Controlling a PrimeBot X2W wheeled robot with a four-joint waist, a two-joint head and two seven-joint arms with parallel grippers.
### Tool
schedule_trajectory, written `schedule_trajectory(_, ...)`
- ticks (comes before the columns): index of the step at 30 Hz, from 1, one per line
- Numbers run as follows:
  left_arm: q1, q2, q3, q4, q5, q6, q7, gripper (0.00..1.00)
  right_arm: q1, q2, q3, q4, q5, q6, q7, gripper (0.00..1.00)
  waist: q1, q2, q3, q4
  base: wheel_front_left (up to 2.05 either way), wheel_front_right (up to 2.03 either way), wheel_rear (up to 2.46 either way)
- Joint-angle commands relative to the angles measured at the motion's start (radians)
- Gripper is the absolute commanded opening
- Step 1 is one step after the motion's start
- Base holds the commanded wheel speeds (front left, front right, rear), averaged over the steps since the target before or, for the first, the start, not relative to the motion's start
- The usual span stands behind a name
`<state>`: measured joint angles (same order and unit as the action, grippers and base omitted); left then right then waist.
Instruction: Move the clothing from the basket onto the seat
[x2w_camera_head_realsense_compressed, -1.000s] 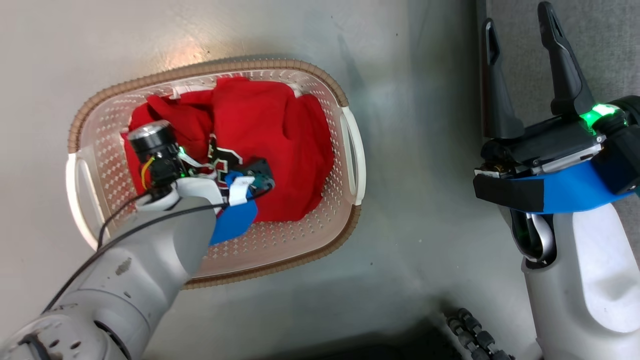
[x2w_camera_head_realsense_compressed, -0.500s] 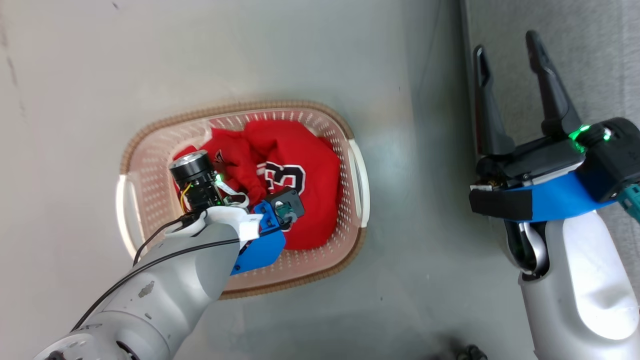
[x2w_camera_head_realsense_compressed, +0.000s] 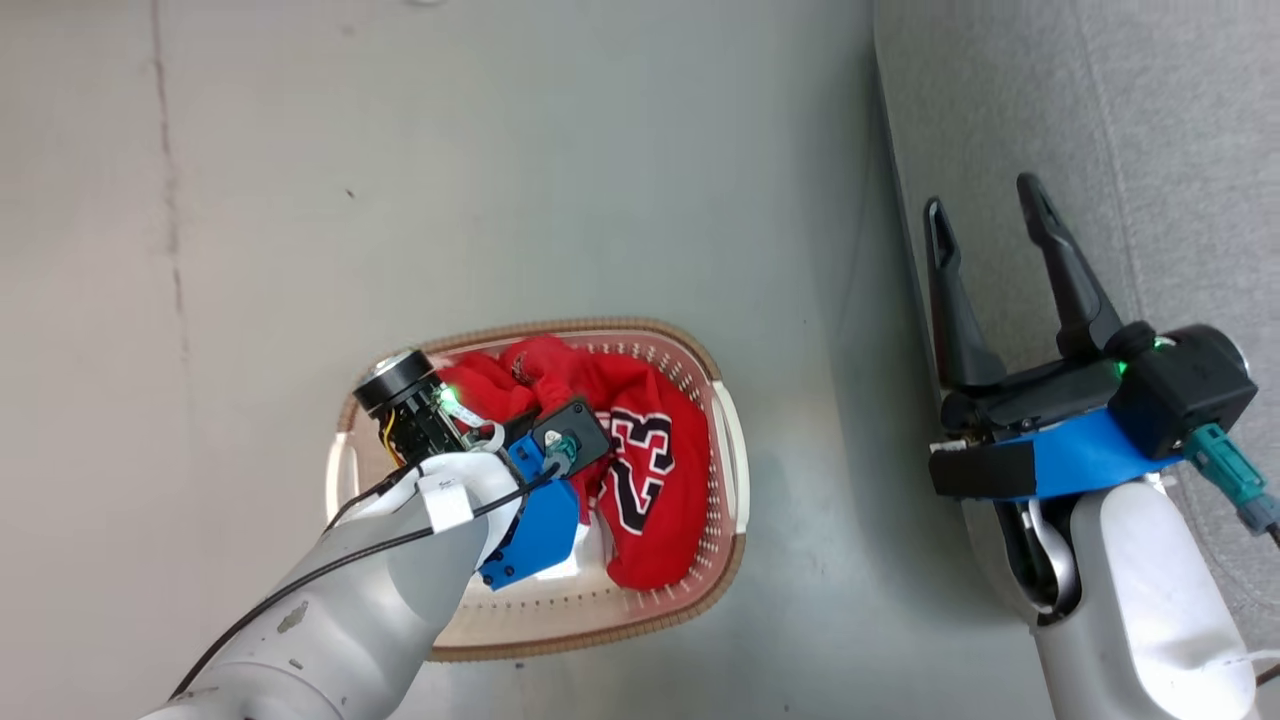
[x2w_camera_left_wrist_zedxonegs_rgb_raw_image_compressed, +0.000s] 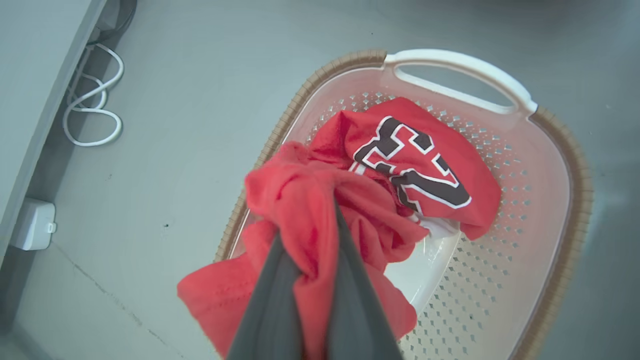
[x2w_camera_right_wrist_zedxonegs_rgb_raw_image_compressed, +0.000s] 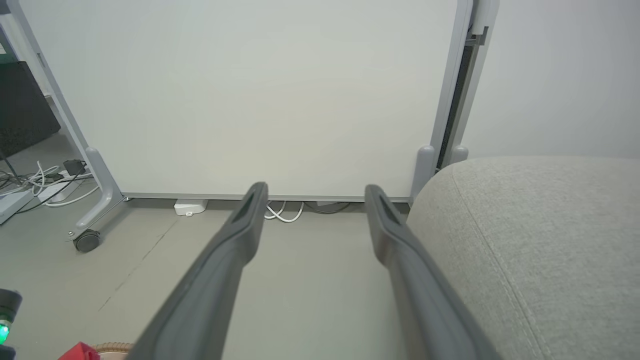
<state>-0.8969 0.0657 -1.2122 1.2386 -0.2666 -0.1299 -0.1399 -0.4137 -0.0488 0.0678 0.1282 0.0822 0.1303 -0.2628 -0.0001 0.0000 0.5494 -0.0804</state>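
The clothing (x2w_camera_head_realsense_compressed: 655, 500) lies inside the basket (x2w_camera_head_realsense_compressed: 570, 605), in the lower centre of the head view. It is bright red with white trim. One panel carries the numerals (x2w_camera_head_realsense_compressed: 640, 470) "23" in black with a white outline. No other writing is legible.

In the left wrist view the clothing (x2w_camera_left_wrist_zedxonegs_rgb_raw_image_compressed: 300, 195) is bunched at frame centre. The left pincer (x2w_camera_left_wrist_zedxonegs_rgb_raw_image_compressed: 310, 240) is closed on this bunch, with red fabric squeezed between its two fingers. The gripped fabric overlaps the brown rim of the basket (x2w_camera_left_wrist_zedxonegs_rgb_raw_image_compressed: 525, 210) in the frame. The numerals (x2w_camera_left_wrist_zedxonegs_rgb_raw_image_compressed: 410, 165) appear here folded and rotated, and are harder to read. Whether the numbered panel belongs to the gripped garment cannot be told. The head view hides the fingers of this pincer behind the wrist housing.

The basket stands on the grey floor (x2w_camera_head_realsense_compressed: 500, 180). The left wrist view adds white cables (x2w_camera_left_wrist_zedxonegs_rgb_raw_image_compressed: 92, 105) and a small white box (x2w_camera_left_wrist_zedxonegs_rgb_raw_image_compressed: 32, 225) at the left edge.

The right pincer (x2w_camera_head_realsense_compressed: 983, 195) is at the right of the head view, fingers spread wide and holding nothing. It lies over the edge of the seat (x2w_camera_head_realsense_compressed: 1150, 150), well apart from the basket.

The right wrist view shows the right pincer (x2w_camera_right_wrist_zedxonegs_rgb_raw_image_compressed: 315, 189) open over the floor. The seat (x2w_camera_right_wrist_zedxonegs_rgb_raw_image_compressed: 540, 240) fills the lower right, showing a rounded edge and a seam. A pale panel (x2w_camera_right_wrist_zedxonegs_rgb_raw_image_compressed: 260, 100) on a caster (x2w_camera_right_wrist_zedxonegs_rgb_raw_image_compressed: 86, 241) stands behind.
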Motion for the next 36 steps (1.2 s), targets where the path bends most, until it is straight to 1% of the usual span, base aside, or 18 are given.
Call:
schedule_trajectory(1,0.016,-0.001,0.004,0.002,-0.012,0.000,-0.036,0.00,0.024,-0.003,-0.004,0.010,-0.006,0.001,-0.003,1.00,0.0001,0.0000,-0.078,0.020,0.00,0.00,0.00)
schedule_trajectory(8,0.053,-0.004,0.043,-0.006,-0.092,0.000,-0.104,0.00,0.090,-0.003,-0.008,0.039,-0.011,0.001,-0.003,1.00,0.0001,0.0000,-0.197,0.045,0.00,0.00,0.00)
schedule_trajectory(9,0.053,-0.004,0.043,-0.006,-0.092,0.000,-0.104,0.00,0.090,-0.003,-0.008,0.039,-0.011,0.001,-0.003,1.00,0.0001,0.0000,-0.197,0.045,0.00,0.00,0.00)
schedule_trajectory(17,0.065,-0.005,0.088,-0.065,-0.148,0.002,-0.126,0.00,0.165,-0.003,-0.021,0.059,-0.007,0.001,-0.003,1.00,0.0001,0.0000,-0.314,0.070,0.00,0.00,0.00)
schedule_trajectory(20,0.073,0.002,0.117,-0.127,-0.160,0.011,-0.126,0.00,0.194,-0.003,-0.027,0.063,-0.006,0.001,-0.003,1.00,0.0001,0.0000,-0.353,0.081,0.00,0.00,0.00)
schedule_trajectory(25,0.078,0.025,0.167,-0.230,-0.163,0.041,-0.127,0.00,0.239,-0.003,-0.032,0.068,0.000,0.001,-0.003,1.00,0.0001,0.0000,-0.408,0.095,0.00,0.00,0.00)
schedule_trajectory(36,0.099,0.071,0.280,-0.449,-0.163,0.092,-0.127,0.00,0.303,-0.003,-0.034,0.078,0.016,0.001,-0.003,1.00,0.0001,0.0000,-0.498,0.108,0.00,0.00,0.00)
